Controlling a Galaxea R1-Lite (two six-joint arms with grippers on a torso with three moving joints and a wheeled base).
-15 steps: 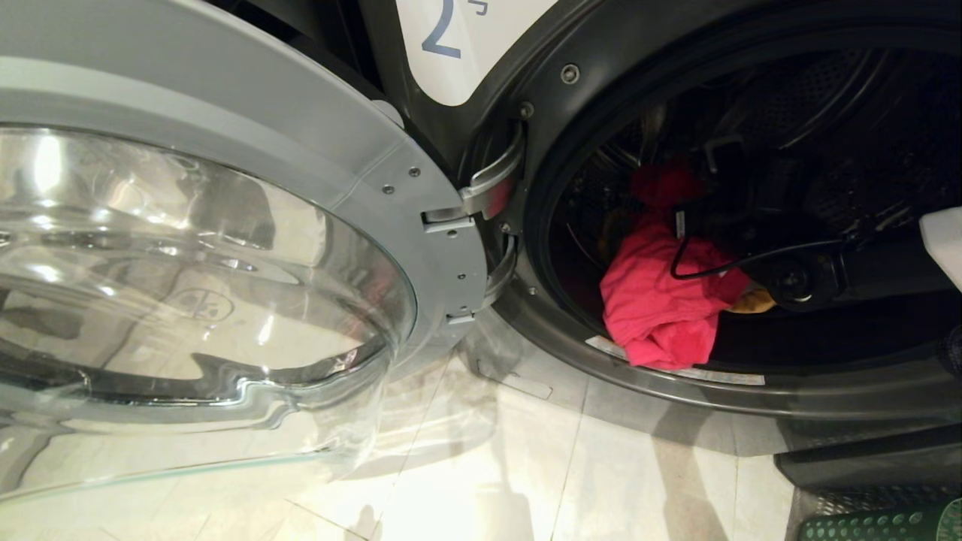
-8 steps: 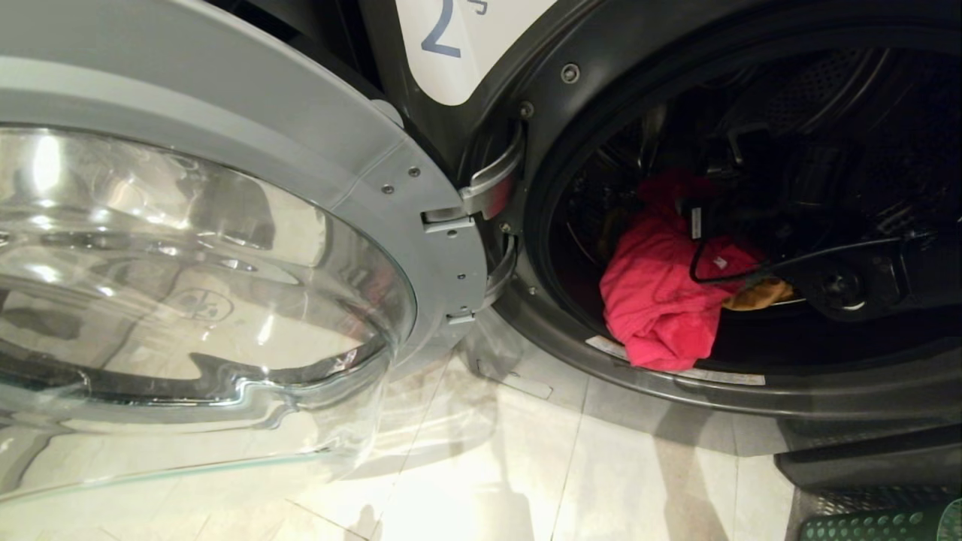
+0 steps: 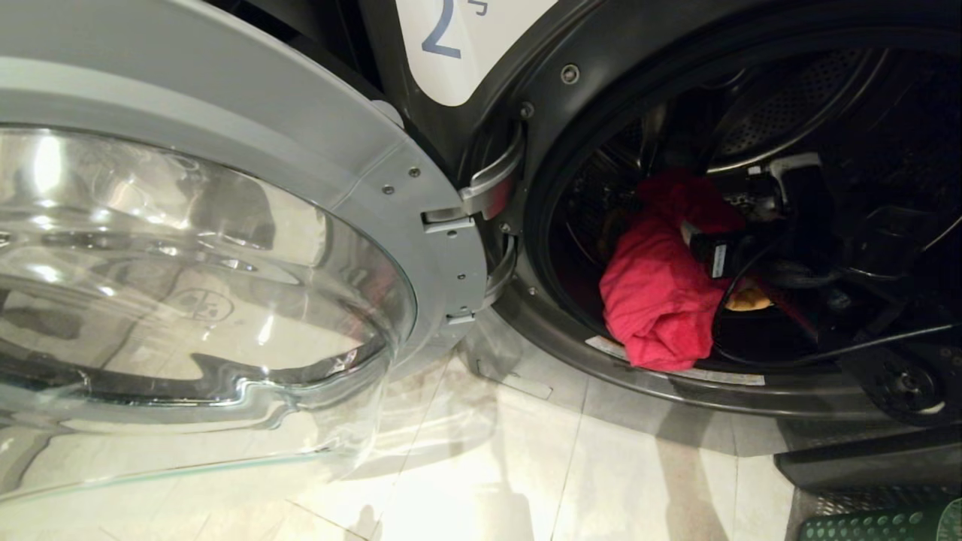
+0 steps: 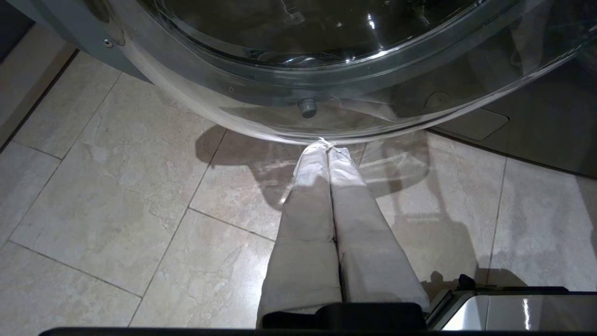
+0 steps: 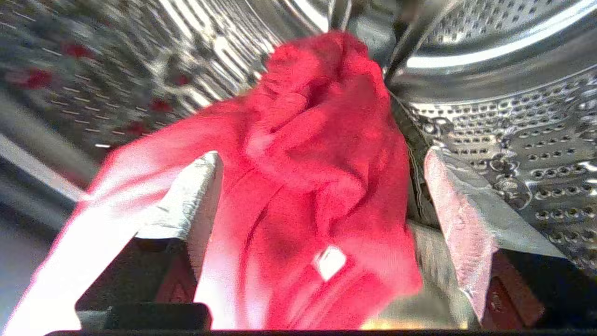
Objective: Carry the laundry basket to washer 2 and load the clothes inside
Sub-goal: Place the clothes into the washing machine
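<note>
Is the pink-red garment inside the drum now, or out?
Mostly in: the pink-red garment lies in the drum, one fold resting on the door seal.

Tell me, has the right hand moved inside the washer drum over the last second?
Yes. The right hand has risen and swung toward the right of the head view, measured against washer 2's door rim, and now stands open over the pink-red garment.

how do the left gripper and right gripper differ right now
The left gripper is shut, the right gripper open wide. The left gripper hangs over the floor tiles below the glass door; the right gripper is inside the drum, with the pink-red garment between its fingers.
</note>
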